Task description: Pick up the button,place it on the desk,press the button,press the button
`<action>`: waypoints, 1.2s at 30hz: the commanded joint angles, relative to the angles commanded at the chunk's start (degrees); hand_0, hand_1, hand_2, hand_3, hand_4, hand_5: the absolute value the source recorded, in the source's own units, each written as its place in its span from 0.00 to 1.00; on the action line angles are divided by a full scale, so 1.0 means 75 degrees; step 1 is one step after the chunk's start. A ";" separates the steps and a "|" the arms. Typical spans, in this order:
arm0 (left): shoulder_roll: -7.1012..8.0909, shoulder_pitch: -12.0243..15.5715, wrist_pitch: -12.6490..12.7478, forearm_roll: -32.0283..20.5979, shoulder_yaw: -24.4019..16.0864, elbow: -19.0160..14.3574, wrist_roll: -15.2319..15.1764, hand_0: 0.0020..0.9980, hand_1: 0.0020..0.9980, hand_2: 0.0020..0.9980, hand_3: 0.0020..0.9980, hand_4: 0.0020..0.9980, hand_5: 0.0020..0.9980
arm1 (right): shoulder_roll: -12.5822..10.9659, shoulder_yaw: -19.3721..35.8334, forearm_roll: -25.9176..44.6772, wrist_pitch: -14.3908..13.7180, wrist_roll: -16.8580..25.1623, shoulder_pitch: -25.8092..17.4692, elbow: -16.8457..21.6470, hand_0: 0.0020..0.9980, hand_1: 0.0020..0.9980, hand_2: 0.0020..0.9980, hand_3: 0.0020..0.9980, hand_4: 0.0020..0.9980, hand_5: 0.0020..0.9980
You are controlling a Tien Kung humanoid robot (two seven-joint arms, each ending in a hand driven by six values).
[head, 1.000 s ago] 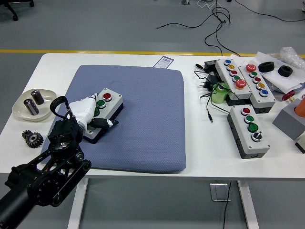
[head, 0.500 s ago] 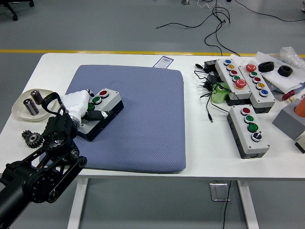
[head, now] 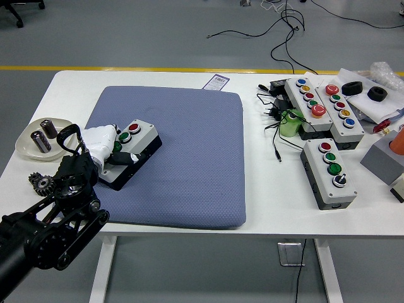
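At the left edge of the tabletop point(head: 69, 85) a shallow dish point(head: 28, 148) with two dark cylinders point(head: 44, 136) is seen, and a black gear point(head: 40, 184) lies just in front of it, nearer the front edge. The left hand point(head: 104, 146) is reached in from the lower left corner, its white fingers point(head: 101, 136) closed around the left end of the button box point(head: 129, 151), which is gripped. The box is found on the left part of the blue mat point(head: 189, 158); whether it rests on the mat or is held a little above it cannot be told, though it appears tilted. Its long axis runs diagonally, from the hand at the lower left toward the upper right, so the free end with the red button point(head: 134, 127) and the green button point(head: 124, 135) points away from the hand toward the mat's middle. The box is judged to be already in the grasp, so setting it down flat is the move that matters next; the buttons lie just right of the fingers, within easy reach for pressing.

Further right, past the mat, three more button boxes point(head: 331, 172) are seen among black cables point(head: 274, 120) near the right edge, well apart from the held box. The right hand is not in view, so the left hand is plainly the nearer one.
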 joint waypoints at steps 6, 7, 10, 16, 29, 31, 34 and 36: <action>0.0202 -0.0153 0.0060 0.0000 0.0253 0.0031 -0.0781 0.03 0.00 0.00 0.22 0.79 0.47 | -0.0006 -0.0030 0.0035 -0.0009 0.0003 0.0016 0.0000 0.54 0.67 0.73 0.63 0.32 0.14; 0.0255 -0.0191 0.0099 0.0000 0.0325 0.0054 -0.1025 0.03 0.00 0.00 0.22 0.79 0.47 | -0.0006 -0.0033 0.0044 -0.0012 0.0004 0.0018 0.0000 0.54 0.67 0.73 0.63 0.32 0.14; 0.0420 -0.0331 0.0183 0.0000 0.0555 0.0152 -0.1805 0.03 0.00 0.00 0.22 0.76 0.50 | -0.0008 -0.0044 0.0057 -0.0016 0.0001 0.0024 0.0000 0.54 0.67 0.73 0.63 0.31 0.14; 0.0867 -0.0651 0.0855 0.0000 0.1087 0.0268 -0.3582 0.03 0.00 0.00 0.24 0.76 0.52 | -0.0013 -0.0067 0.0078 -0.0016 -0.0003 0.0027 0.0000 0.53 0.67 0.73 0.63 0.31 0.14; 0.1725 -0.1652 0.2704 0.0000 0.3168 0.0696 -0.5946 0.03 0.00 0.00 0.24 0.76 0.55 | -0.0009 -0.0077 0.0116 -0.0032 -0.0008 0.0045 0.0000 0.54 0.67 0.73 0.63 0.31 0.14; 0.1766 -0.1700 0.2826 0.0000 0.3278 0.0719 -0.6049 0.03 0.00 0.00 0.24 0.76 0.55 | -0.0012 -0.0093 0.0134 -0.0033 -0.0008 0.0046 0.0000 0.54 0.67 0.73 0.63 0.31 0.14; 0.1777 -0.1703 0.2729 -0.0024 0.3279 0.0740 -0.6009 0.03 0.00 0.01 0.40 0.77 0.57 | -0.0012 -0.0119 0.0156 -0.0040 -0.0014 0.0045 0.0000 0.54 0.67 0.73 0.63 0.31 0.14; 0.1789 -0.1683 0.2445 -0.0070 0.3237 0.0699 -0.5913 0.03 0.00 0.01 0.40 0.77 0.57 | -0.0008 -0.0133 0.0180 -0.0044 -0.0013 0.0041 0.0000 0.54 0.67 0.73 0.63 0.31 0.14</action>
